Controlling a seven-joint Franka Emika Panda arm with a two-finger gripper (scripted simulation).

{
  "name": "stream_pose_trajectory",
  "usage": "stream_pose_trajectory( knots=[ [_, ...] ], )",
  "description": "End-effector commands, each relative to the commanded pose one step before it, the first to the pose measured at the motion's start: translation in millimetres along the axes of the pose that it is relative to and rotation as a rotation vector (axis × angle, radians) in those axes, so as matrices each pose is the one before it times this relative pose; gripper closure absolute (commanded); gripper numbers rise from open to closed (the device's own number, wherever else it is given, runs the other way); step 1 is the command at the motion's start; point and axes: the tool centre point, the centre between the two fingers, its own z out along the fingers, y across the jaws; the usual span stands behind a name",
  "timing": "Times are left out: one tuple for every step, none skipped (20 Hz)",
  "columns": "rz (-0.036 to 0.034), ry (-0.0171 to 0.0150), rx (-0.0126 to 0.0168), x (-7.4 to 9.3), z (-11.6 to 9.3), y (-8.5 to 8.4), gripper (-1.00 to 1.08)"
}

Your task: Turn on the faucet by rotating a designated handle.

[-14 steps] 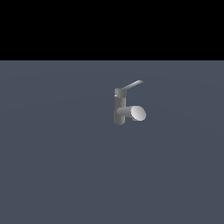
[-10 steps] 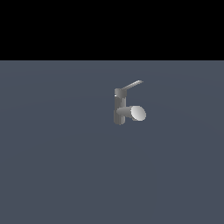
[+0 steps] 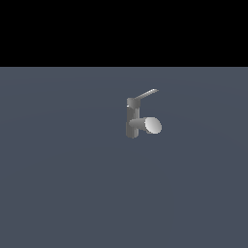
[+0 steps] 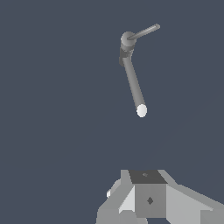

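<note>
The faucet (image 3: 131, 118) is a small grey upright tap on the flat grey floor, with a thick spout ending in a pale round face (image 3: 153, 125). The handle (image 3: 145, 95) is a thin light-grey bar slanting up from the body's top toward the exterior view's right. My arm does not show in the exterior view. In the wrist view the faucet (image 4: 131, 74) is seen from above, with the handle (image 4: 143, 31) jutting from its top. My gripper (image 4: 146, 176) is well apart from the faucet, touches nothing, and its fingers read as one block with no gap.
The grey floor (image 3: 63, 184) stretches all around the faucet, with a black background behind it. No other objects show in either view.
</note>
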Motion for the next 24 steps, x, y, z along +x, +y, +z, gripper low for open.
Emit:
stream_pose_trajectory(
  knots=[
    [0.03767, -0.00084, -0.00042, 9.63, 8.74, -4.48, 1.08],
    [0.01786, -0.00018, -0.00022, 4.6, 4.03, -2.15, 1.08],
    [0.01902, -0.0002, -0.00023, 4.91, 4.3, -2.29, 1.08],
    [0.02012, -0.00021, -0.00024, 5.2, 4.54, -2.42, 1.08],
    [0.02116, -0.00022, -0.00026, 5.48, 4.78, -2.55, 1.08],
    [0.02215, -0.00023, -0.00027, 5.75, 5.01, -2.67, 1.08],
    [0.02313, -0.00024, -0.00028, 6.02, 5.22, -2.78, 1.08],
    [0.02405, -0.00025, -0.00029, 6.27, 5.44, -2.89, 1.08],
    [0.02478, -0.00026, -0.00029, 6.47, 5.6, -2.98, 1.08],
    [0.02489, -0.00026, -0.00029, 6.51, 5.62, -2.99, 1.08],
    [0.02491, -0.00026, -0.0003, 6.53, 5.62, -2.99, 1.08],
    [0.02493, -0.00026, -0.0003, 6.55, 5.63, -2.99, 1.08],
    [0.02494, -0.00026, -0.0003, 6.56, 5.62, -2.99, 1.08],
    [0.02494, -0.00025, -0.00031, 6.57, 5.62, -2.99, 1.08],
    [0.02494, -0.00025, -0.00032, 6.58, 5.62, -2.98, 1.08],
    [0.02489, -0.00025, -0.00033, 6.57, 5.6, -2.97, 1.08],
    [0.02472, -0.00024, -0.00034, 6.54, 5.56, -2.95, 1.08],
    [0.02457, -0.00023, -0.00035, 6.51, 5.51, -2.92, 1.08],
    [0.02443, -0.00022, -0.00037, 6.48, 5.48, -2.9, 1.08],
    [0.02433, -0.00021, -0.00039, 6.46, 5.45, -2.88, 1.08],
    [0.02424, -0.0002, -0.00041, 6.44, 5.43, -2.86, 1.08],
    [0.02419, -0.00019, -0.00043, 6.44, 5.41, -2.85, 1.08],
    [0.02416, -0.00017, -0.00046, 6.44, 5.39, -2.83, 1.08],
    [0.02415, -0.00016, -0.00049, 6.44, 5.39, -2.82, 1.08]
  ],
)
